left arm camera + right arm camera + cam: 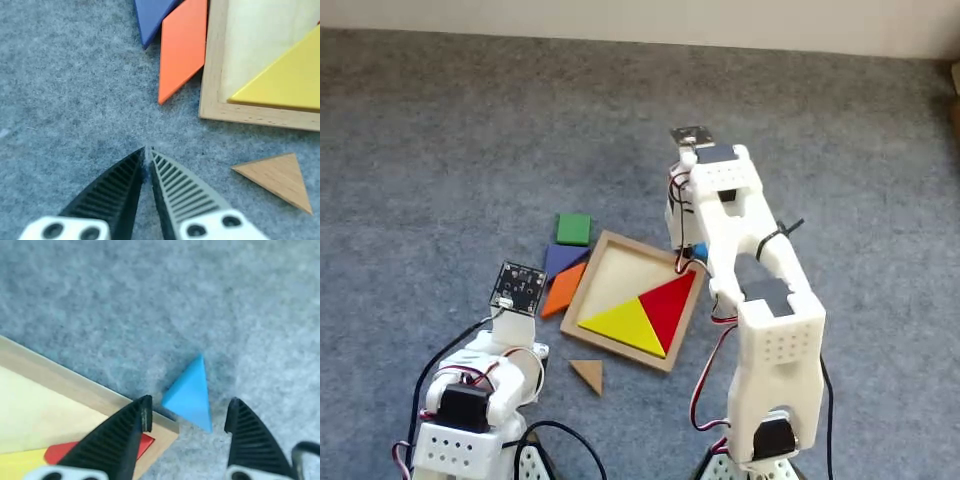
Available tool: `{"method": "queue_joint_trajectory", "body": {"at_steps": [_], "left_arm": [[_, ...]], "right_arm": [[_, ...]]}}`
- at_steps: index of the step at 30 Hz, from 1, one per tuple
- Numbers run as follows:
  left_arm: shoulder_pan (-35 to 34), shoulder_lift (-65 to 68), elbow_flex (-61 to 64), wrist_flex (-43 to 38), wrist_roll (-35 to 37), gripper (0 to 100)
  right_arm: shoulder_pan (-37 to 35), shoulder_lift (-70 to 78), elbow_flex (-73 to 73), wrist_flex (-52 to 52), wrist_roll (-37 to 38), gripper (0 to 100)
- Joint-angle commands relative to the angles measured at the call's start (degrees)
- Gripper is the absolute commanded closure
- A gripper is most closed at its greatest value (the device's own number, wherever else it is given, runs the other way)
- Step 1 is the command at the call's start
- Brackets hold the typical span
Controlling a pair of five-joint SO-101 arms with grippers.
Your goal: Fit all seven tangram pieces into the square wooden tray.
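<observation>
The square wooden tray holds a yellow triangle and a red triangle. Beside its left rim lie a green square, a dark blue triangle and an orange parallelogram. A small wood-coloured triangle rests in front of the tray. My left gripper is shut and empty over the carpet, between the orange parallelogram and the wood-coloured triangle. My right gripper is open, its fingers either side of a light blue triangle just off the tray corner.
Grey carpet covers the whole work surface. The right arm stretches over the tray's right side and hides most of the light blue triangle from above. The left arm sits at the front left. Bare carpet lies beyond the tray and to the far left.
</observation>
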Motion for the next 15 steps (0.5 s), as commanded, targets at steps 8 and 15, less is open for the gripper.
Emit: {"method": "queue_joint_trajectory", "body": {"at_steps": [8, 15], "left_arm": [[-0.57, -1.27, 1.1, 0.35, 0.53, 100], [-0.57, -1.27, 1.1, 0.35, 0.53, 100]], "right_arm": [[1.36, 3.74, -1.45, -0.22, 3.69, 78.9], [1.36, 3.74, -1.45, -0.31, 3.87, 89.2]]}}
